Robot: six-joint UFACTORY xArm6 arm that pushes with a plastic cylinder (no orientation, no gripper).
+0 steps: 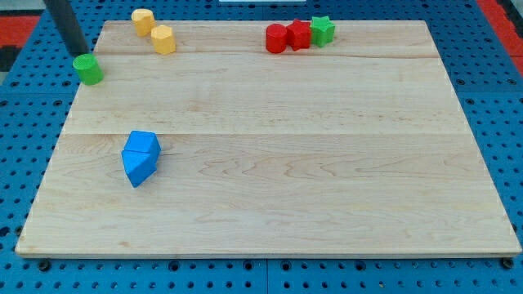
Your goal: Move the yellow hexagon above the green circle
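Tip (pixel 82 54): end of the dark rod, at the view's upper left, right at the top edge of the green circle – touching or just short of it, cannot tell which; a bare rod, nothing to open or close, nothing held.
Green circle (pixel 88 69): on the board's left edge, partly overhanging it, just below the tip.
Yellow hexagon (pixel 163 39): near the board's top edge, up and to the right of the green circle, well apart from it.
Yellow block (pixel 143 21): rounded, exact shape unclear – at the top edge, just up-left of the hexagon, close beside it.
Red blocks (pixel 288 37): two, side by side at top centre, touching.
Green star (pixel 322 30): against the right red block.
Blue blocks (pixel 140 157): two, pressed together, lower left of the board.
Board (pixel 286 180): pale wood, on a blue pegboard (pixel 490 98).
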